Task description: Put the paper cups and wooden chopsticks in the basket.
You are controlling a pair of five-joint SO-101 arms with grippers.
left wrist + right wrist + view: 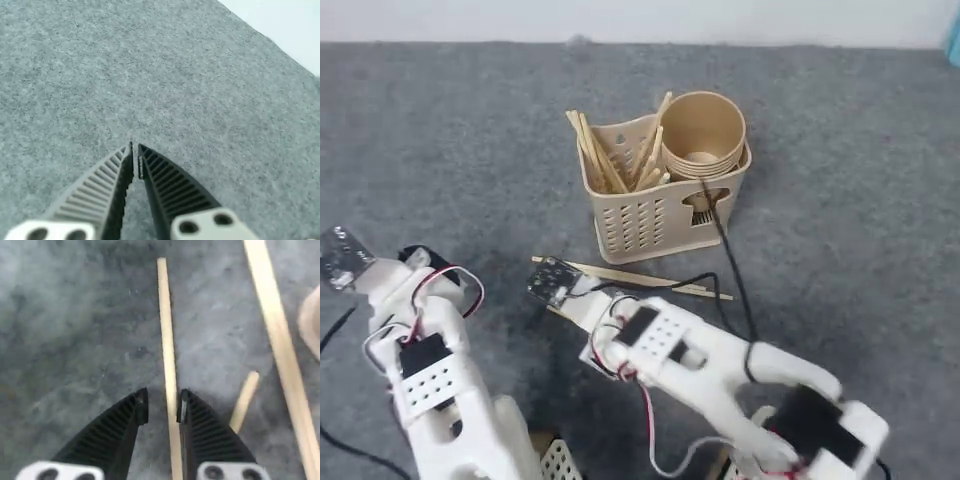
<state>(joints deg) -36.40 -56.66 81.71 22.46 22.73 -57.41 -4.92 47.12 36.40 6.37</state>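
A beige perforated basket [645, 222] stands on the grey carpet. It holds stacked paper cups [705, 135] in one half and several wooden chopsticks [602, 158] upright in the other. More chopsticks [630, 275] lie on the carpet in front of it. My right arm [655, 345] is over their near end. My right gripper [162, 402] is open, low over the carpet, its fingers on either side of one chopstick [166, 330]. Two other chopsticks [277, 340] lie beside it. My left gripper [135, 147] is shut on nothing above bare carpet, with its arm [420, 365] at the front left.
A black cable [728, 245] runs from the basket's front down to the right arm. Red and white wires loop around both arms. A white wall borders the carpet at the back.
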